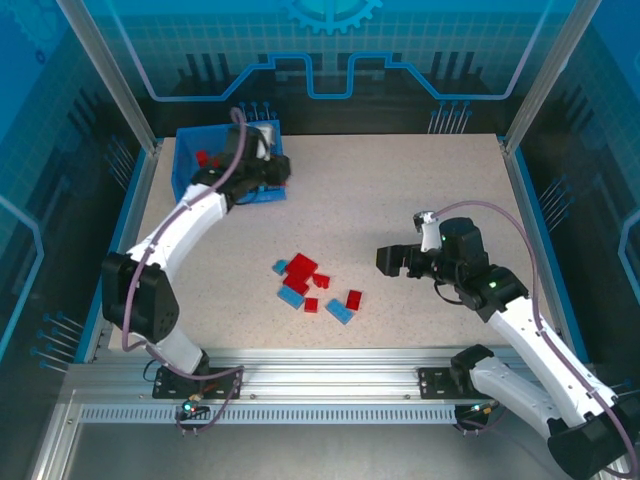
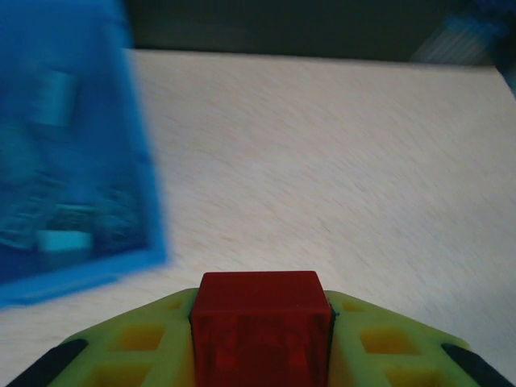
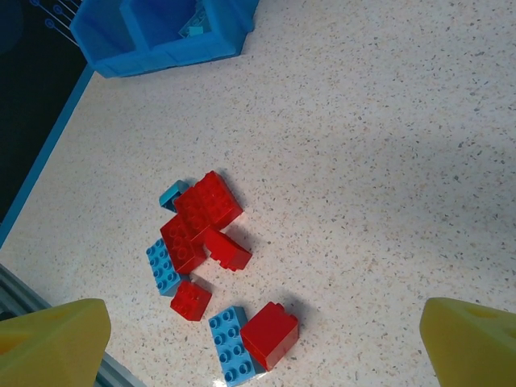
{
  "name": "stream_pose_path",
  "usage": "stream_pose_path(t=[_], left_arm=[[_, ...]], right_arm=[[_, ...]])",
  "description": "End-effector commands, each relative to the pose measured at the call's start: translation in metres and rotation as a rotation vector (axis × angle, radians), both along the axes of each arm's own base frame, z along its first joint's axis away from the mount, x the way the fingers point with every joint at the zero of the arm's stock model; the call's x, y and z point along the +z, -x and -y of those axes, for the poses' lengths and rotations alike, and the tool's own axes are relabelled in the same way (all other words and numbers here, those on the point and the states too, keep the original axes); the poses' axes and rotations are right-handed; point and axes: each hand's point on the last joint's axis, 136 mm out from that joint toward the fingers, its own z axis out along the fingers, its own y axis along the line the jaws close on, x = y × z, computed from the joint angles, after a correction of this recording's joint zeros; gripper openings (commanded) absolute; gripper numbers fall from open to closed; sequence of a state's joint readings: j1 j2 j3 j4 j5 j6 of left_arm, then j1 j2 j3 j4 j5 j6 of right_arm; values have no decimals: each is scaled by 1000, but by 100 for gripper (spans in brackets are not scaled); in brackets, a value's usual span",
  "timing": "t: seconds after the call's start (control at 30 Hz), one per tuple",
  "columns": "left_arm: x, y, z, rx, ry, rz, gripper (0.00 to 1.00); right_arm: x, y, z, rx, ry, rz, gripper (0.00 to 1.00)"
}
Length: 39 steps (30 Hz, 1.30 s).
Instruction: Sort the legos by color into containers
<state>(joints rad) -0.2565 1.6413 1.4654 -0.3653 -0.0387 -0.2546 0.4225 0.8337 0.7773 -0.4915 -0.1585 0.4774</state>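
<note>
Clamped in the left gripper, a red brick hung just beside the blue bin, presumably bound for a compartment; the right gripper, jaws apart, hovered near the loose red and light-blue bricks on the table, likely choosing one.

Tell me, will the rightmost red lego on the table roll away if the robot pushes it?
Probably not: the red lego looks blocky with flat faces, so it should slide rather than roll. It looks like hard plastic, so likely stiff and light. It touches the blue lego, so a push may nudge that too.
</note>
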Motion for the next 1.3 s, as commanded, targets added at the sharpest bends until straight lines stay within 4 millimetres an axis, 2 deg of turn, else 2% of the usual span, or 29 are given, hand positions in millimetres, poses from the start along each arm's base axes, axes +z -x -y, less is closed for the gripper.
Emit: stream_pose_path(t=[0.0,0.13,0.17,0.3,0.47,0.63,0.77,0.87,1.0,1.1,1.2,1.27], left_arm=[[13,-18,-71,245,-43,3,35],[6,-36,-148,454,-116,-13,35],[-1,-42,-165,495,-136,-28,35],[-22,-63,-211,592,-177,-83,35],[-70,-92,-241,638,-214,-199,36],[-96,-116,-259,668,-237,-238,42],[-93,-127,-253,622,-204,-229,55],[-78,-124,-248,611,-181,-207,56],[-50,-108,-234,604,-98,-165,54],[-19,-86,-208,569,24,-95,53],[10,-55,-166,494,110,-36,52],[23,-29,-130,416,140,-18,52]], right_arm=[[4,-4,0,-2,-10,18,100],[3,-3,2,-11,-5,13,100],[2,-2,2,-10,-3,12,100],[4,-1,4,-15,-3,18,100],[8,0,3,-14,-5,22,100],[14,2,6,-22,-4,32,100],[15,4,9,-38,-3,38,100],[14,3,8,-40,-12,35,100],[12,0,4,-33,-19,30,100],[10,-4,2,-29,-21,25,100],[10,-7,0,-28,-24,24,100],[9,-9,-1,-29,-25,24,100]])
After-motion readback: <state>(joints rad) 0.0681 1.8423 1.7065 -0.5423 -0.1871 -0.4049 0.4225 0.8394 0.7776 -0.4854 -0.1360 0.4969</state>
